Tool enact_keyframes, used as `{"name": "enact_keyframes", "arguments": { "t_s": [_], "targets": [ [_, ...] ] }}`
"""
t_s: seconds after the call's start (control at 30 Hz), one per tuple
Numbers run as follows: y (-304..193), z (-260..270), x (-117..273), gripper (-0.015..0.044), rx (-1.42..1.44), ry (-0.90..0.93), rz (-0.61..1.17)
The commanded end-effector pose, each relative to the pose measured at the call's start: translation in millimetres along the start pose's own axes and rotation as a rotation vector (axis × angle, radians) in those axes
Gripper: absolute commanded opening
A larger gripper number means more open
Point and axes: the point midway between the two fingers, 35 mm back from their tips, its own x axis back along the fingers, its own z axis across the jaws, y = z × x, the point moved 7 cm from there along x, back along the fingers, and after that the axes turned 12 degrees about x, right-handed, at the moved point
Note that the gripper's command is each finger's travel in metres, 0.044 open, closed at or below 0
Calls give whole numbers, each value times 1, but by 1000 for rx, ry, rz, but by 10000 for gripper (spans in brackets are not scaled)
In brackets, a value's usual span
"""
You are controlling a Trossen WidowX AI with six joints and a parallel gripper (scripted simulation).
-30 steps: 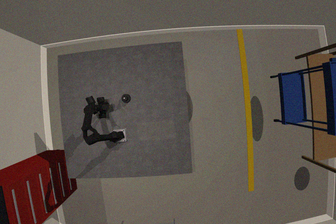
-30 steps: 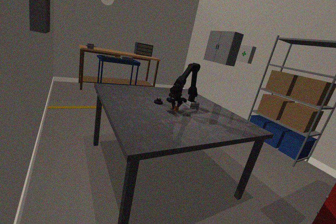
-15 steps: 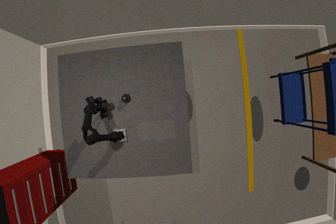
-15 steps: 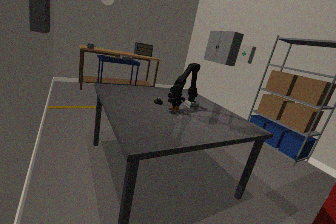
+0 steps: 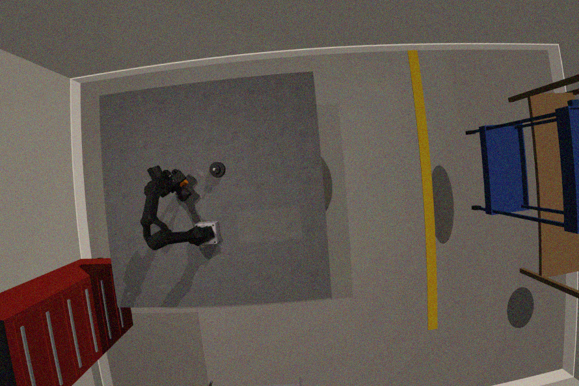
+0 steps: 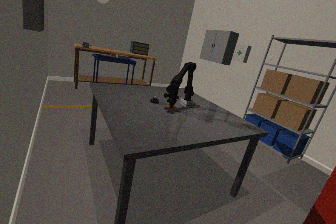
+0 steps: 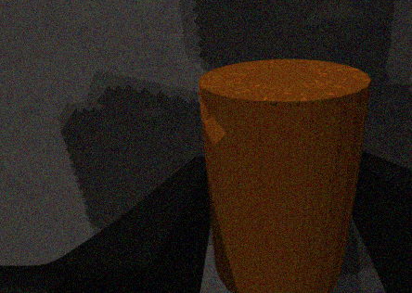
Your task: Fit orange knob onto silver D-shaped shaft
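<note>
The orange knob [image 5: 184, 182] [image 6: 173, 106] [image 7: 285, 159] is held between the black fingers of my gripper [image 5: 186, 183] [image 6: 171, 107] [image 7: 274, 165], which is shut on it. In the wrist view its plain round end and side show; its hole is hidden. The knob is close to the table top; I cannot tell whether it touches. The round dark pedestal [image 5: 220, 172] [image 6: 154, 102] stands beside the gripper, to its right in the top view and left in the exterior view. Its small silver shaft [image 5: 214, 169] [image 6: 155, 97] stands bare; its flat side is too small to see.
The arm's white base plate [image 5: 215, 230] [image 6: 187, 103] sits on the dark grey table [image 5: 261, 138] [image 6: 146, 129], beyond the gripper in the exterior view. A red cabinet [image 5: 56, 306] stands off the table. A shelf rack with boxes, a blue cart and a wooden bench stand farther off.
</note>
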Motion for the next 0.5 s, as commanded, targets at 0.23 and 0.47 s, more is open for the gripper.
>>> {"name": "enact_keyframes", "arguments": {
  "t_s": [0.23, 0.47],
  "targets": [
    [0, 0, 2, 179, 243, 3, -4],
    [0, 0, 2, 179, 479, 2, -5]
  ]
}}
